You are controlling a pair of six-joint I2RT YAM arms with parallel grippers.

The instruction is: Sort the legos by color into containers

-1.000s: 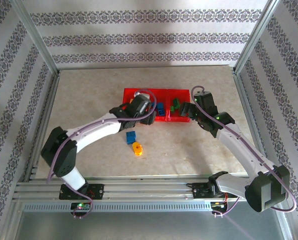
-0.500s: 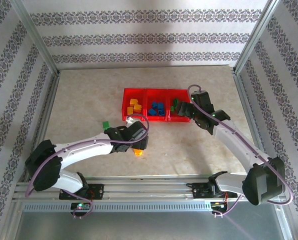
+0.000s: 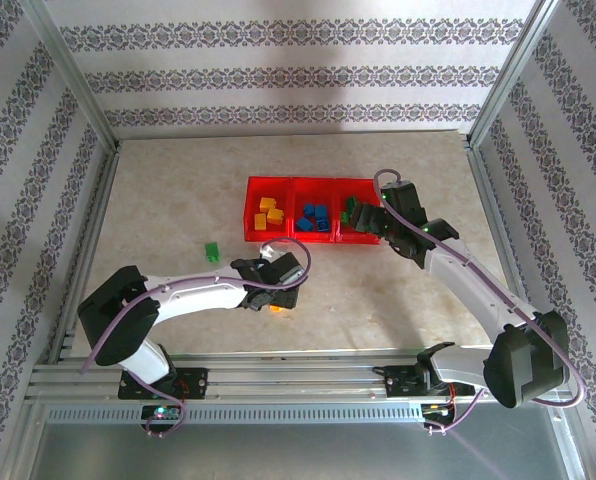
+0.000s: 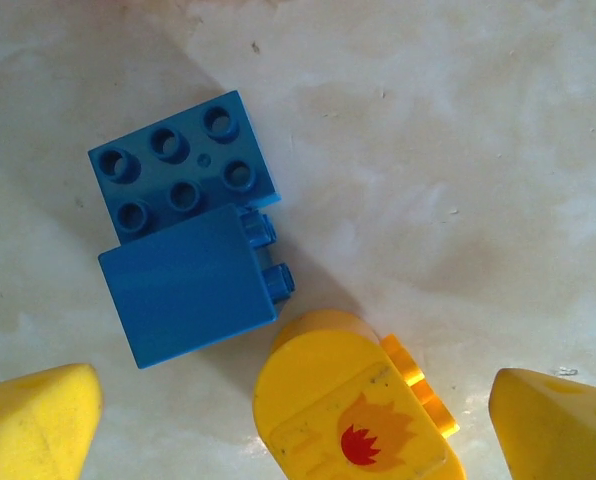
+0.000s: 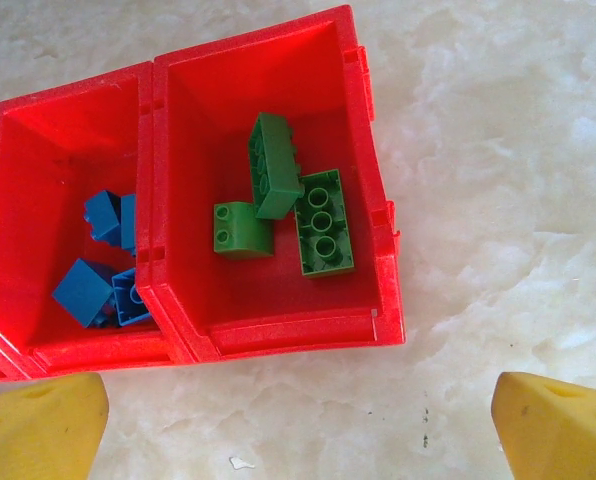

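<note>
- Sitting toward the far middle of the table (image 3: 168, 200): the red tray (image 3: 293, 237), three square compartments joined in a row.
- Left-end compartment of the tray: yellow-orange legos (image 3: 269, 213), several heaped together.
- Middle compartment: blue legos (image 3: 315, 217), a small cluster.
- Right-end compartment: green legos (image 5: 324, 235), three in all. Two are long and one is short, and they touch one another near the compartment's centre.
- Loose green lego (image 3: 212, 251): on the table off the tray's left front corner, apart from it.
- Loose blue pair (image 4: 183, 175): on the table in front of the tray. One is studs up, the other is tipped on its side, and the two are touching.
- Flame-print lego (image 4: 348, 425): yellow-orange, on its side, just beside the tipped blue one.
- Left gripper (image 4: 293, 425): in front of the tray's left half, above the loose bricks. Its fingers are spread wide and grasp nothing. The flame-print lego lies between the fingertips, touching neither.
- Right gripper (image 5: 298, 430): above the tray's right end, over the green compartment. Its fingers are spread wide and empty.
</note>
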